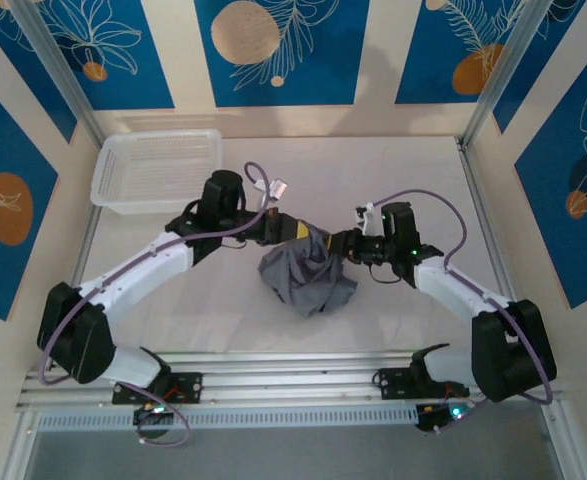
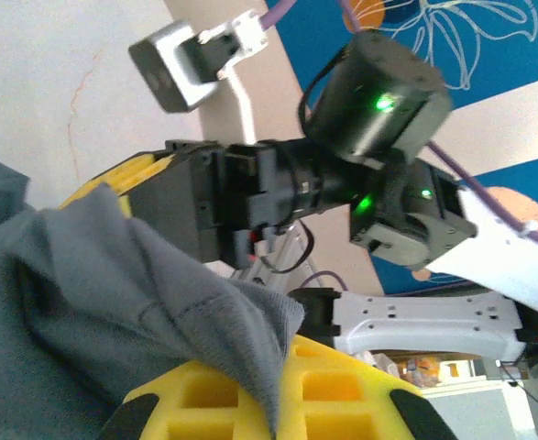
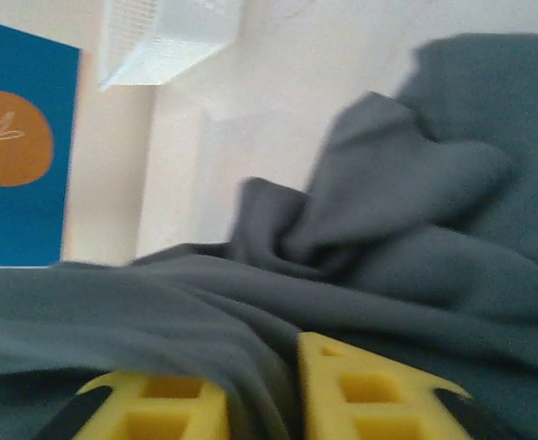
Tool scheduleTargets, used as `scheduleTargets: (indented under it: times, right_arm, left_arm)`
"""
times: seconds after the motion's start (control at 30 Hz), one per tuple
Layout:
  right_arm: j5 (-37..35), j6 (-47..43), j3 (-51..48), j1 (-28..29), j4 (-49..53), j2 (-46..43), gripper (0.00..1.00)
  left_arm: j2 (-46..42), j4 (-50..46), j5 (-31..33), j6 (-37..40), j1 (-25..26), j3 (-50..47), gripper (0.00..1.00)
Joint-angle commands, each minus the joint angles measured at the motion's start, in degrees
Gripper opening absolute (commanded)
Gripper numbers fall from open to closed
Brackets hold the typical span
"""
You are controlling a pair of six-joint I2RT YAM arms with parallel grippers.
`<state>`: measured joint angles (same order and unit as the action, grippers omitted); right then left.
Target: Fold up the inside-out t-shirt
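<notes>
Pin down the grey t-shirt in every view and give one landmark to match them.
Top external: t-shirt bunched at mid-table.
Left wrist: t-shirt at lower left, up close.
Right wrist: t-shirt across the right side and bottom.
Landmark: the blue wall panels, seen in all three.

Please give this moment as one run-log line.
fold: not begun | t-shirt: bunched between pincers | left pincer: shut on t-shirt | right pincer: cloth between fingers, grip unclear | basket: far left, empty
</notes>
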<state>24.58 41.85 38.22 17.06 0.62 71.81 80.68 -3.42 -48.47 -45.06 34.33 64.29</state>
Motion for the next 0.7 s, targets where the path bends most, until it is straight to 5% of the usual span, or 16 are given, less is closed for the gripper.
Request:
scheduleTargets:
  times: [0.0, 0.17, 0.27, 0.4, 0.57, 0.67]
  right_arm:
    - [-8.5, 0.2, 0.4, -0.4, 9.2, -8.2, 0.36]
    - [-15.6, -0.4, -4.1, 3.9, 9.0, -26.4, 0.51]
    - [-24.2, -7.4, -2.8, 14.4, 9.4, -30.6, 0.5]
    - [-39.5, -17.3, 0.8, 26.7, 6.9, -26.9, 0.44]
    - [-49.5, -28.2, 2.4, 28.2, -1.1, -18.2, 0.41]
    - [-48.1, -32.8, 3.8, 28.2, -4.4, -14.3, 0.41]
  left_arm:
    - [-3.3, -2.4, -1.7, -0.3, -1.0, 4.1, 0.0]
    - [-1.4, -2.9, -1.3, -1.1, -1.7, 3.8, 0.0]
    - [-1.0, -4.1, -0.8, -0.1, -1.7, 4.3, 0.0]
    - [-0.9, -5.3, 0.2, 0.1, -1.8, 4.9, 0.0]
    - [-1.1, -5.8, 0.8, 0.1, -1.7, 4.8, 0.0]
    - [-1.6, -6.4, 1.1, 0.4, -1.7, 4.7, 0.0]
